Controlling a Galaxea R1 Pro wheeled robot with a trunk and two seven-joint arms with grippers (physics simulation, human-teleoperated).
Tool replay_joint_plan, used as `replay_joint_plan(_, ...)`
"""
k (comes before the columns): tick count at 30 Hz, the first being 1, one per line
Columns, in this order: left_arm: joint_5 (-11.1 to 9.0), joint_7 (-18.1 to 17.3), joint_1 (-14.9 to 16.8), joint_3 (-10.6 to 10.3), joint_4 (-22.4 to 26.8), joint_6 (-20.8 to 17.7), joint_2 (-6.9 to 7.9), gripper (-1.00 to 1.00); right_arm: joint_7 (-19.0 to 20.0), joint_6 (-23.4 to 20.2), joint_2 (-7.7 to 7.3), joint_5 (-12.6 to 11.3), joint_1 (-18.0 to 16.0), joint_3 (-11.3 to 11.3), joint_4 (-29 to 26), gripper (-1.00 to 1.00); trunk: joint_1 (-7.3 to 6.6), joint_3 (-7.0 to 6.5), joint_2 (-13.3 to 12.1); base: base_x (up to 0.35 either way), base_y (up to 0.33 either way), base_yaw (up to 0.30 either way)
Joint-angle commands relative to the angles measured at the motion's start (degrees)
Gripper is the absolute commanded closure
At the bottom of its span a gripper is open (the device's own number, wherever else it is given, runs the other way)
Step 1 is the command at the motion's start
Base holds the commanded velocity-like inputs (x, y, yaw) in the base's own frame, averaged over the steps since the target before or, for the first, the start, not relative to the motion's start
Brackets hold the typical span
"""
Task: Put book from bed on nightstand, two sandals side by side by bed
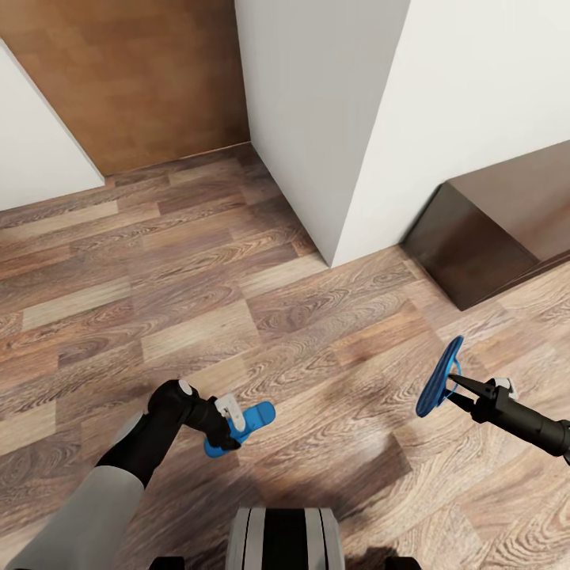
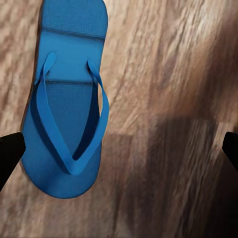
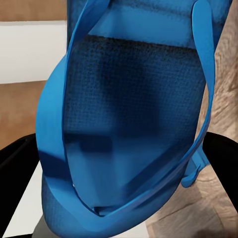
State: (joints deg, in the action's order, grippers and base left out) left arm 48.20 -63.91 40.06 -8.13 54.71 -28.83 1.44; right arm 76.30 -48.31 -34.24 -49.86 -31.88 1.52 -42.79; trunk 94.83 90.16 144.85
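Note:
One blue sandal point(image 1: 252, 416) lies flat on the wood floor, straps up, right under my left gripper point(image 1: 229, 434). In the left wrist view this sandal point(image 2: 67, 114) sits beside one dark fingertip point(image 2: 9, 154), and the jaws stand wide apart and open above the floor. My right gripper point(image 1: 454, 385) is shut on the second sandal point(image 1: 438, 378), which hangs on edge above the floor. In the right wrist view that sandal point(image 3: 129, 114) is close between the two fingers point(image 3: 20, 161). The book is out of view.
A white wall corner point(image 1: 332, 158) juts out ahead at the middle. To its right stands a dark brown wooden piece of furniture point(image 1: 483, 237); I cannot tell whether it is the bed frame or a nightstand. Wood-plank floor point(image 1: 182, 285) lies open between and ahead of the arms.

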Motion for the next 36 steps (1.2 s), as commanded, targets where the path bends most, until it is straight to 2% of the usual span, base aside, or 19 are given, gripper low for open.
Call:
replay_joint_plan(1, 0.14, -0.25, 0.02, -0.13, 0.10, -0.53, 0.04, -1.00, -0.01, -0.47, -0.01, -0.33, -0.02, -0.03, -0.01, 1.00, 0.01, 0.26, 0.03, 0.000, 0.000, 0.000)
replay_joint_plan(22, 0.14, 0.52, 0.02, -0.09, 0.13, -0.56, 0.19, -1.00, -0.01, -0.47, 0.01, -0.32, -0.01, -0.03, -0.02, 1.00, 0.01, 0.26, 0.03, 0.039, 0.009, 0.000)
replay_joint_plan(26, 0.14, 5.56, 0.02, -0.18, 0.13, -1.48, -0.28, -1.00, -0.01, -0.47, 0.03, -0.30, -0.02, -0.03, -0.03, 1.00, 0.01, 0.26, 0.03, 0.000, 0.000, 0.000)
replay_joint_plan(28, 0.12, 8.17, 0.02, -0.33, 0.16, -4.36, -0.49, -1.00, -0.01, -0.47, 0.02, -0.32, -0.02, -0.03, -0.03, 1.00, 0.01, 0.26, 0.03, 0.000, 0.000, 0.000)
replay_joint_plan(31, 0.08, 9.22, 0.02, -0.44, 0.20, -6.33, -1.07, -1.00, -0.01, -0.47, -0.01, -0.33, -0.02, -0.03, -0.03, 1.00, 0.01, 0.26, 0.03, 0.000, 0.000, 0.000)
replay_joint_plan(36, 0.09, 9.54, 0.02, -0.62, 0.21, -7.03, -1.55, -1.00, -0.01, -0.47, -0.03, -0.33, -0.02, -0.03, -0.05, 1.00, 0.01, 0.26, 0.03, 0.000, 0.000, 0.000)
